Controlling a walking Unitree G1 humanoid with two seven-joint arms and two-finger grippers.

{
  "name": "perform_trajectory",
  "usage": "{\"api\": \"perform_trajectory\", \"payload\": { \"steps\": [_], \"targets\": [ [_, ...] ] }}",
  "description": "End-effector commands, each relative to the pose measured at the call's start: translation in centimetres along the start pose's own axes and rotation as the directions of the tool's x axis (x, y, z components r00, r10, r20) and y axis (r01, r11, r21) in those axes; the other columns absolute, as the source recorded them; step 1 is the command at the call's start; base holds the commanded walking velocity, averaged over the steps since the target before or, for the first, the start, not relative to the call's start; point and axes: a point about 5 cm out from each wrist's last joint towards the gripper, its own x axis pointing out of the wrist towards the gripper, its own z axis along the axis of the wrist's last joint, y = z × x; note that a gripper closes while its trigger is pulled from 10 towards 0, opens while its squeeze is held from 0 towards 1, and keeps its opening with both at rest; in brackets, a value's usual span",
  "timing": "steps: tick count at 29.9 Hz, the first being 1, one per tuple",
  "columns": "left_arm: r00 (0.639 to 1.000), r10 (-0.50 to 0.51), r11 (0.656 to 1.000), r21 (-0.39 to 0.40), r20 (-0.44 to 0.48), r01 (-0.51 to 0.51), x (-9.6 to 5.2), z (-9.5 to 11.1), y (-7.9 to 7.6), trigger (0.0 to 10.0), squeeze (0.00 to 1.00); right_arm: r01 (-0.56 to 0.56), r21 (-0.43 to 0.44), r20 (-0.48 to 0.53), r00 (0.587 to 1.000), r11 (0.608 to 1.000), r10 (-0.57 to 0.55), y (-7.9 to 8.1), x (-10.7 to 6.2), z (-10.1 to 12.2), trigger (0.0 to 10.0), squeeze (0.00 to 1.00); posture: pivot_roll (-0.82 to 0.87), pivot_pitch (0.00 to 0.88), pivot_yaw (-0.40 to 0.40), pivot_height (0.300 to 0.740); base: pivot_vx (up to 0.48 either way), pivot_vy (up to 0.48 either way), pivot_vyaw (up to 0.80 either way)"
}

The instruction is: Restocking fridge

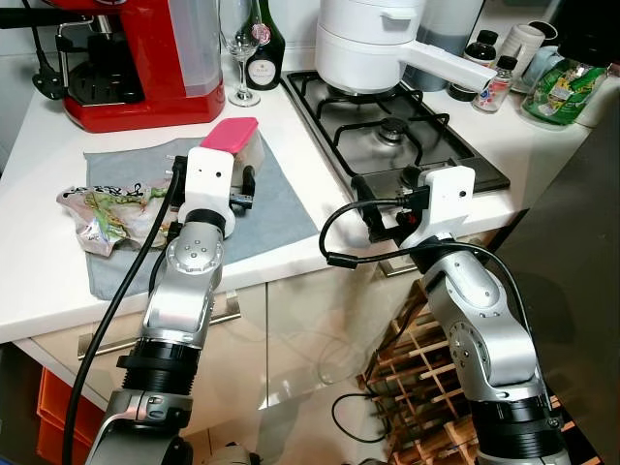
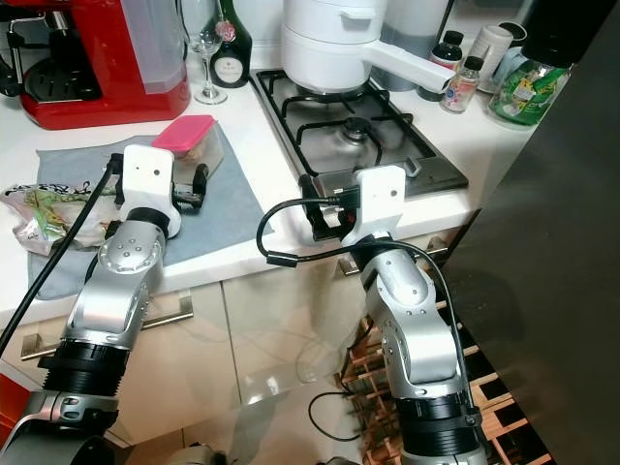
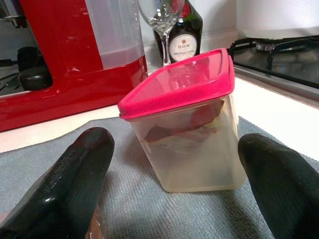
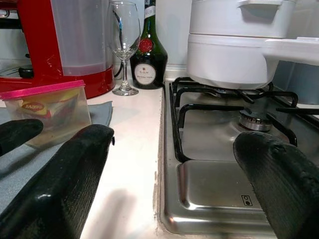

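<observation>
Left gripper (image 3: 174, 164): mine, fingers spread wide, grasping nothing, aimed at the tub.
Right gripper (image 4: 174, 169): mine, spread apart, empty, over the hob (image 1: 387, 126) edge.
Pink-lidded tub (image 3: 184, 124): standing on the grey cloth (image 1: 271, 208), just ahead of my left fingers, untouched.
Salad bag (image 1: 107, 213): lying on the cloth.
Progress: I judge nothing is restocked yet; grasping and carrying remain.

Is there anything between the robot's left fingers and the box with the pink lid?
No, just bare grey cloth. In the left wrist view, the open left gripper faces the pink-lidded box with nothing in the way.
</observation>
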Motion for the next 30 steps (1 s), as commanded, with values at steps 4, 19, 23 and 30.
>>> {"api": "perform_trajectory", "payload": {
  "steps": [4,19,23,30],
  "targets": [
    [1.000,-0.020,0.999,-0.032,-0.005,0.020,0.0,0.1,-0.2,10.0,1.00,0.004,-0.005,0.006,1.000,1.000,-0.004,0.0,0.1,0.1,10.0,0.00,0.01,0.000,-0.044,0.740,0.000,0.000,0.00],
    [0.999,-0.013,0.997,0.076,0.039,0.010,-2.1,1.6,-0.2,10.0,1.00,0.011,-0.003,0.008,1.000,1.000,-0.011,0.1,0.3,-0.1,10.0,0.00,0.03,0.000,-0.035,0.740,0.000,0.000,0.00],
    [0.996,0.030,0.991,0.131,0.080,-0.040,-2.3,2.3,0.8,10.0,1.00,0.007,-0.002,0.013,1.000,1.000,-0.007,0.2,0.4,-0.1,10.0,0.00,0.03,0.000,-0.033,0.740,0.000,0.000,0.00],
    [0.999,-0.039,0.999,0.009,0.003,0.039,-2.3,1.2,0.0,10.0,1.00,0.006,-0.001,0.015,1.000,1.000,-0.006,0.3,0.4,-0.2,10.0,0.00,0.03,0.000,-0.031,0.740,0.000,0.000,0.00]
  ]
}}
